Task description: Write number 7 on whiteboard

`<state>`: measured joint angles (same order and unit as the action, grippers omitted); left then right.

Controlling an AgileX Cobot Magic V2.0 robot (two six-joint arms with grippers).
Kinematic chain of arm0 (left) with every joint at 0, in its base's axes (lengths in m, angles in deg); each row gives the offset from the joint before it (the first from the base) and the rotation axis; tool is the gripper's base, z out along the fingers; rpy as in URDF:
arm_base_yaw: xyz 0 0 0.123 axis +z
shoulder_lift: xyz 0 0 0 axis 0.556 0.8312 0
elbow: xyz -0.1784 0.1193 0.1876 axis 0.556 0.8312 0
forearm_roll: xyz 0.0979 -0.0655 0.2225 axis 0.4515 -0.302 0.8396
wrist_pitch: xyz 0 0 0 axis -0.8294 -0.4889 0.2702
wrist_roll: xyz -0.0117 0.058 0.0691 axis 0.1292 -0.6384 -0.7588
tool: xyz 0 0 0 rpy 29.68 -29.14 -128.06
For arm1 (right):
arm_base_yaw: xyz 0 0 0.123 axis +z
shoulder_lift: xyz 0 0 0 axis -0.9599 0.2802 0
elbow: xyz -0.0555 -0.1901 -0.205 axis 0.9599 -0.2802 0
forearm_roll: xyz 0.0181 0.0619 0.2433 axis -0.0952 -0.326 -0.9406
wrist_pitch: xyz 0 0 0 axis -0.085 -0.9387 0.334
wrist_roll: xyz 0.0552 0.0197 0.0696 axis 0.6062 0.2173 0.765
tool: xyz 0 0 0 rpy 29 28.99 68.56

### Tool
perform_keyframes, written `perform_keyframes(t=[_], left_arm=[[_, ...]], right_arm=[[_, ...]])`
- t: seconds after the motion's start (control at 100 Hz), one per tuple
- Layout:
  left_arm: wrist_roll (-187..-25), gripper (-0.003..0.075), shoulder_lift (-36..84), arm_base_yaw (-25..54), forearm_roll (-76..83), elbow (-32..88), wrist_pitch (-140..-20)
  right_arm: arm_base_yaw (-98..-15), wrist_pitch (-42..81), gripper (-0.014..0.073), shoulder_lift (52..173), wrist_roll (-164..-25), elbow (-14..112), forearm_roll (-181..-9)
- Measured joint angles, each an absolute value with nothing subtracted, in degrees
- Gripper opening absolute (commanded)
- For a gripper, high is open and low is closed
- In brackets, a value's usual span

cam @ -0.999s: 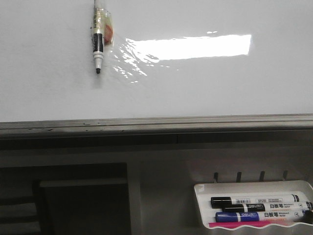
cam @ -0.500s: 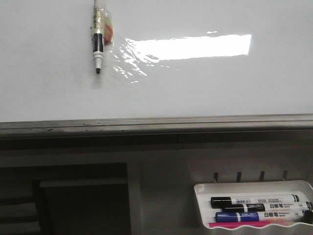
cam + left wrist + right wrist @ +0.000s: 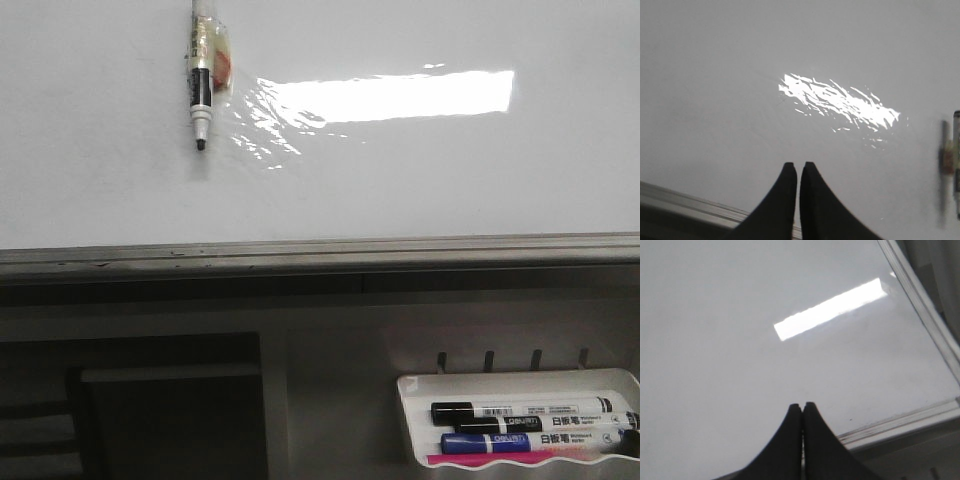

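Before the whiteboard [image 3: 715, 75], left jaws [image 3: 798, 170] nearly together, empty.

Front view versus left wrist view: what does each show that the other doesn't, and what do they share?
Only the front view shows the marker tray with its spare markers, below the whiteboard's grey rail. Only the left wrist view shows the left end effector, fingertips nearly touching, nothing between them. Both show the whiteboard, its glare and the marker hanging tip-down against it, cut off at the wrist frame's edge. No stroke of the number 7 is visible in either.
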<state>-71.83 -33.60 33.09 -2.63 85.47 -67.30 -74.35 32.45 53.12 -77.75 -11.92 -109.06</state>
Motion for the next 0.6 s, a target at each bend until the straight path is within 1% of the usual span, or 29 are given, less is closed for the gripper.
perform_keyframes(t=[0.08, 0.15, 0.24, 0.33, 0.41, 0.51, 0.6], left_arm=[[-71.83, -0.0020, -33.60, 33.09, -9.13, 85.47, -67.30], [-71.79, -0.0020, -33.60, 33.09, -11.65, 85.48, -67.30], [-71.79, -0.0020, -33.60, 33.09, -12.10, 84.61, -69.91], [-71.79, -0.0020, -32.91, 33.09, -9.13, 80.74, -75.17], [-71.79, -0.0020, -29.51, 33.09, -4.22, 74.69, -80.12], [-72.34, -0.0020, -22.33, 33.09, 0.92, 66.97, -87.64], [-76.08, -0.0020, -15.81, 33.09, 3.01, 60.65, -93.10]], right_arm=[[-74.35, 31.99, -0.0071, 53.12, -77.75, -11.92, -113.32], [-74.35, 30.24, -0.0062, 53.12, -77.75, -11.92, -114.74], [-74.35, 26.39, -0.0057, 53.12, -77.87, -11.46, -115.00], [-74.35, 21.56, -0.0055, 53.83, -77.87, -9.14, -114.44], [-74.35, 16.81, -0.0055, 57.86, -77.87, -4.94, -113.11], [-74.35, 10.85, -0.0056, 65.14, -78.21, 1.03, -110.05], [-74.35, 5.62, -0.0056, 72.21, -81.62, 7.11, -107.74]])
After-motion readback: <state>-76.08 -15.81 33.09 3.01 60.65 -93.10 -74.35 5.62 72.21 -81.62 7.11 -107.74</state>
